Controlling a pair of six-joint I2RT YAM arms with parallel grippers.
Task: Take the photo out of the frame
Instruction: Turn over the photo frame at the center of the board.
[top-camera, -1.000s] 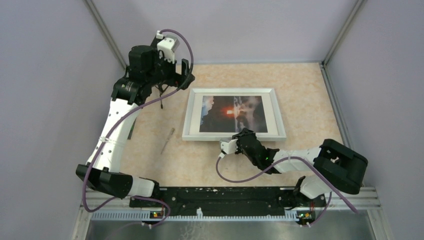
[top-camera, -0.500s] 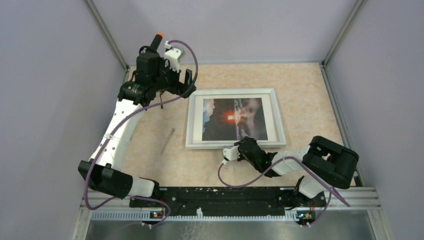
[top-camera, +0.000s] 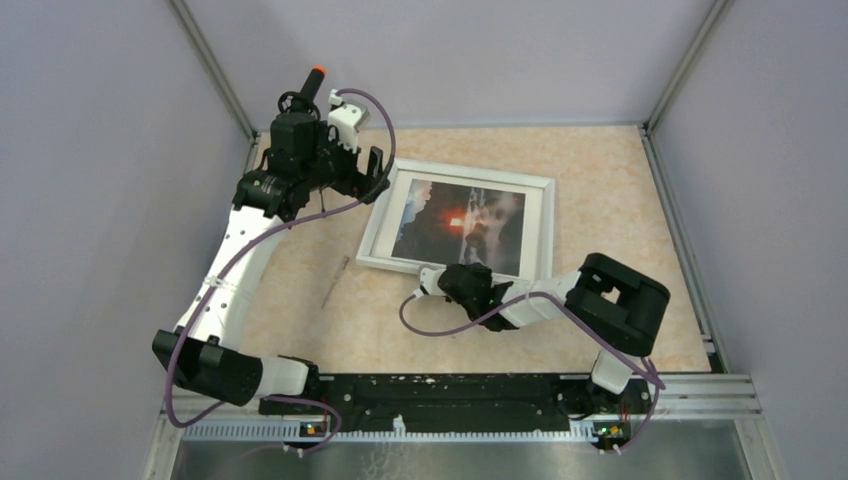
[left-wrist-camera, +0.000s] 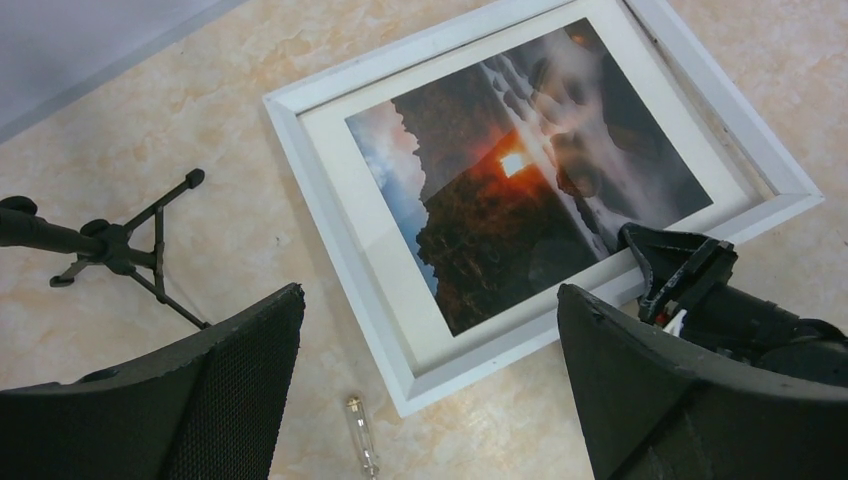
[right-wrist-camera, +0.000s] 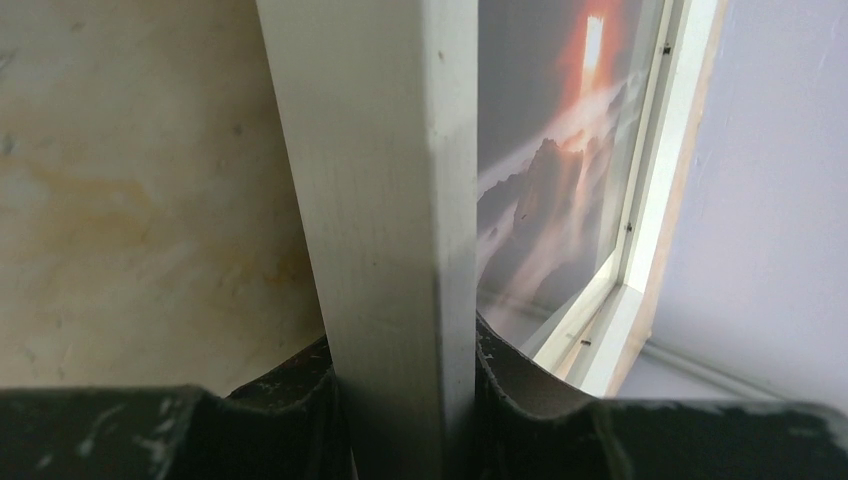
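Note:
The white frame (top-camera: 543, 230) lies face up and skewed on the table, with the photo (top-camera: 460, 225) of dark rocks and an orange glow inside it. My right gripper (top-camera: 470, 280) is shut on the frame's near border; in the right wrist view the white border (right-wrist-camera: 380, 180) fills the gap between its fingers (right-wrist-camera: 405, 360), and the photo (right-wrist-camera: 560, 160) shows beyond. My left gripper (top-camera: 378, 170) hovers open above the frame's far left corner. The left wrist view looks down on the frame (left-wrist-camera: 340, 250), the photo (left-wrist-camera: 520, 200) and the right gripper (left-wrist-camera: 680, 265), with the left gripper (left-wrist-camera: 430, 300) holding nothing.
A small glass tube (top-camera: 335, 280) lies on the table left of the frame, also in the left wrist view (left-wrist-camera: 362, 435). A small black tripod stand (left-wrist-camera: 120, 245) sits at the far left. Grey walls enclose the table; a black rail (top-camera: 450, 390) runs along its near edge.
The frame has turned clockwise on the table as my right gripper slid left with its near border. The left wrist has dropped slightly above the far left corner.

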